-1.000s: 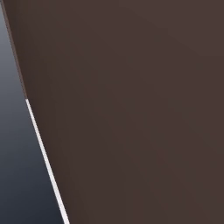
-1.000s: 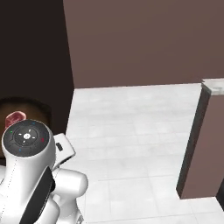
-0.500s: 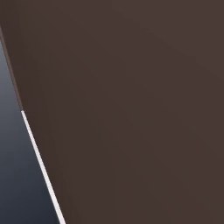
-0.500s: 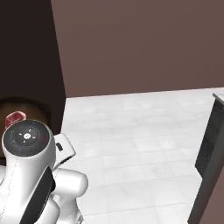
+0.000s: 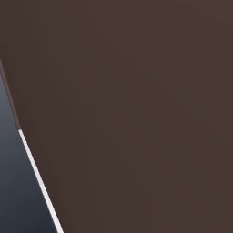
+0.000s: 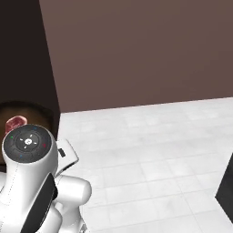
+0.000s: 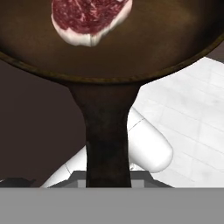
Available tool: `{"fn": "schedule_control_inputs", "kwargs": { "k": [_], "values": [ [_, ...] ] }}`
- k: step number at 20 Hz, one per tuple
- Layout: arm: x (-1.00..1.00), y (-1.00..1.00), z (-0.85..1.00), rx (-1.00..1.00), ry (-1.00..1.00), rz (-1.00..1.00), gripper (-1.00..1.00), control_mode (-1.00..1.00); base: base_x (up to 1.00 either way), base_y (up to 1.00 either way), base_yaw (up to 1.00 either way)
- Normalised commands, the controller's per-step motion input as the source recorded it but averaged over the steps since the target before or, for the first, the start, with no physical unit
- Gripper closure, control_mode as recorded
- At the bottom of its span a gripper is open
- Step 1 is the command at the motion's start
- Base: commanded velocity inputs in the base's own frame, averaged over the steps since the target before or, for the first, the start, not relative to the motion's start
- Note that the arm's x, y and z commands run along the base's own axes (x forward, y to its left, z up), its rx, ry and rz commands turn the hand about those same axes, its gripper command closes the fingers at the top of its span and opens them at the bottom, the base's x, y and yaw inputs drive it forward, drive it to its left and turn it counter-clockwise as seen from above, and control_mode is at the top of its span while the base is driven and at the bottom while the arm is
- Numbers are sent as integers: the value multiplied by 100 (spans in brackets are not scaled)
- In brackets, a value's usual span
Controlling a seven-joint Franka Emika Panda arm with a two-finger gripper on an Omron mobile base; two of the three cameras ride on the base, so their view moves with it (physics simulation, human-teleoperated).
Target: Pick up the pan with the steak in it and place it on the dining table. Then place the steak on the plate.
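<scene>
In the hand view the pan (image 7: 131,39), a round dark skillet, is seen from close up. Its straight handle (image 7: 107,131) runs down between the fingers of my gripper (image 7: 108,176), which is shut on it. The steak (image 7: 89,19), red with a pale fat edge, lies inside the pan. In the right base view the pan (image 6: 32,111) is held beyond the arm's round joint cap, with the steak (image 6: 16,123) peeking over it. A dark grey side (image 6: 226,191), likely the dining table's, is cut off at the right edge. The plate is out of view.
A brown wall (image 6: 145,50) stands ahead above a white tiled floor (image 6: 150,145). A darker panel (image 6: 25,54) rises at the left. In the left base view the brown wall (image 5: 136,113) is very near, beside a blue-grey surface (image 5: 13,182) with a white strip.
Both base views have swung with the base. In the right base view the dark-sided marble counter has slid off toward the right edge. The pan and steak stay held.
</scene>
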Motion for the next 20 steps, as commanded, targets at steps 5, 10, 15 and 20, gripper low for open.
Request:
{"fn": "schedule_control_inputs", "kwargs": {
  "k": [5, 10, 15, 20],
  "values": [
    [0, 0, 0, 0, 0, 0, 100, 100, 100, 50, -12],
    [0, 0, 0, 0, 0, 0, 100, 100, 100, 47, -13],
    [0, 0, 0, 0, 0, 0, 100, 100, 100, 47, -13],
    [0, 0, 0, 0, 0, 0, 100, 100, 100, 46, -13]
  ]
}}
